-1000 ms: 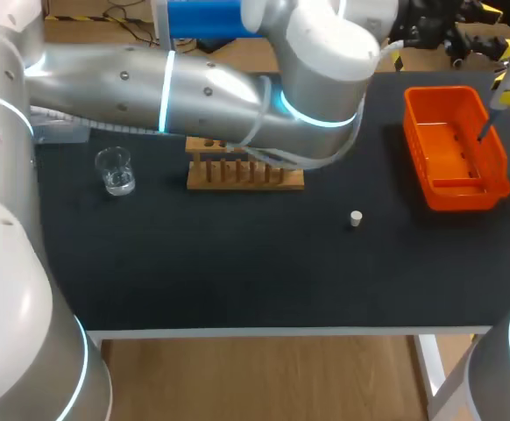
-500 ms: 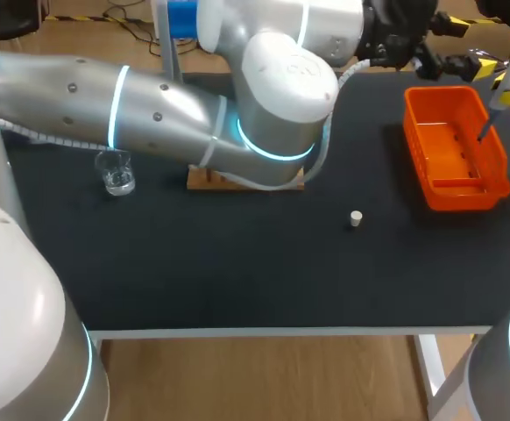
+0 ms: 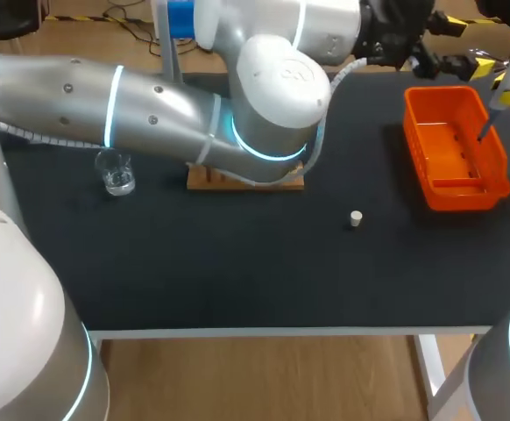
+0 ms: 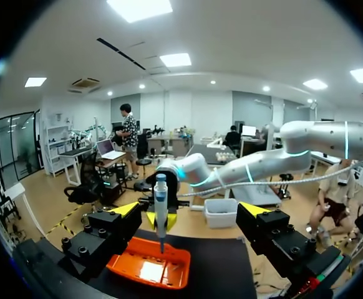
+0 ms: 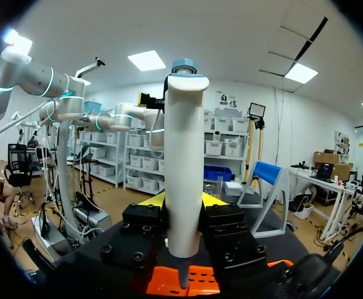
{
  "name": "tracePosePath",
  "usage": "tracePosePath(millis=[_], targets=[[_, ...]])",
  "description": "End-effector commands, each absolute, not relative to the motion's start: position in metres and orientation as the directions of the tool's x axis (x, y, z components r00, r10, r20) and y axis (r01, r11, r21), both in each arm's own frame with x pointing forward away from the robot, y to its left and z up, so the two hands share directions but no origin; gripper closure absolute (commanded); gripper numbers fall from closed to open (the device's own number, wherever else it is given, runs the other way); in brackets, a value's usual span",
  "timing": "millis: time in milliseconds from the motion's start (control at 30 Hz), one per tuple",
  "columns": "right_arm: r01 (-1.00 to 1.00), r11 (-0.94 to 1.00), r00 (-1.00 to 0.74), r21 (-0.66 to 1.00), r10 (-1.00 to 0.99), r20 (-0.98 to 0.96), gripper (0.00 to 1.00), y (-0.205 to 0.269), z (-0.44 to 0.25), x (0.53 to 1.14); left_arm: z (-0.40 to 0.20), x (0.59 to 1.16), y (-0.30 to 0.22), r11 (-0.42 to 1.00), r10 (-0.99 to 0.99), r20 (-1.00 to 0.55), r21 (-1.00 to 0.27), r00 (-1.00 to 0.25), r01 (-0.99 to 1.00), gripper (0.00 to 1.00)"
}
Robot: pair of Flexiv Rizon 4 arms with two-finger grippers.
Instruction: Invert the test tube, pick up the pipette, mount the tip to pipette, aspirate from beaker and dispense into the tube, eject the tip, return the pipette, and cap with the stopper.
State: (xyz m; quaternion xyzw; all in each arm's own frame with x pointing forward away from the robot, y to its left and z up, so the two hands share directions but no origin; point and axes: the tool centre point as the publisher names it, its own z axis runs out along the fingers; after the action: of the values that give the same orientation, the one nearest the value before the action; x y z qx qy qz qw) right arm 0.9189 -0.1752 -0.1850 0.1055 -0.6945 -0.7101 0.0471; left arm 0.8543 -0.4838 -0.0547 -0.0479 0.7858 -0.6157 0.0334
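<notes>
pipette: upright in the right hand (image 5: 183, 207), at the far right of the counter (image 3: 237, 272). The white body of the pipette (image 5: 184, 156) sticks up above the fingers and the narrow end points down.
right hand: clenched on the pipette, one finger on each side of the body.
long axis: vertical, with the lower end hanging over the orange bin (image 3: 456, 197), inside its rim line but not touching it as far as I can see.
tip: can't tell whether a disposable one is on the nose, too small.
left hand: released and holding nothing, fingers spread wide. The left hand (image 4: 191, 210) sits at the far edge, just left of the bin.
key relation: the pipette lies straight ahead of the left hand, to its right in the scene, in line with the gap between its fingers but apart from them. The right arm already has it, but the left is the one moving.
step (guess): draw the left hand back from the pipette and go left to the rack.
stopper: the stopper (image 3: 355, 218) sits loose mid-counter, well left of and nearer than the bin.
beaker: the beaker (image 3: 115, 171) is far left, well apart from both hands.
rack: the rack (image 3: 204, 179) is mostly hidden behind the left arm.
tube: not visible.
</notes>
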Motion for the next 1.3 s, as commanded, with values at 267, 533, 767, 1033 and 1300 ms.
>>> tracePosePath(millis=[267,533,767,1033,1300], targets=[[-0.081,-0.027,-0.973,0.996,-0.214,-0.085,1.0,-0.175,-0.184,0.919,-0.044,0.87,-0.434,0.27,0.038,0.007,-0.963,-0.999,0.004,0.0],[-0.081,-0.027,-0.973,0.996,-0.214,-0.085,1.0,-0.175,-0.184,0.919,-0.059,0.865,-0.403,0.259,0.03,-0.046,-0.965,-0.999,0.052,0.0],[-0.081,-0.027,-0.973,0.996,-0.214,-0.085,1.0,-0.175,-0.184,0.919,-0.078,0.85,-0.372,0.235,-0.029,-0.059,-0.971,-0.998,0.051,0.0],[-0.081,-0.027,-0.973,0.996,-0.214,-0.085,1.0,-0.175,-0.184,0.919,-0.096,0.832,-0.342,0.211,-0.101,-0.089,-0.975,-0.991,0.066,0.0],[-0.081,-0.027,-0.973,0.996,-0.214,-0.085,1.0,-0.175,-0.184,0.919,-0.118,0.822,-0.323,0.176,-0.144,-0.07,-0.983,-0.987,0.044,0.0]])
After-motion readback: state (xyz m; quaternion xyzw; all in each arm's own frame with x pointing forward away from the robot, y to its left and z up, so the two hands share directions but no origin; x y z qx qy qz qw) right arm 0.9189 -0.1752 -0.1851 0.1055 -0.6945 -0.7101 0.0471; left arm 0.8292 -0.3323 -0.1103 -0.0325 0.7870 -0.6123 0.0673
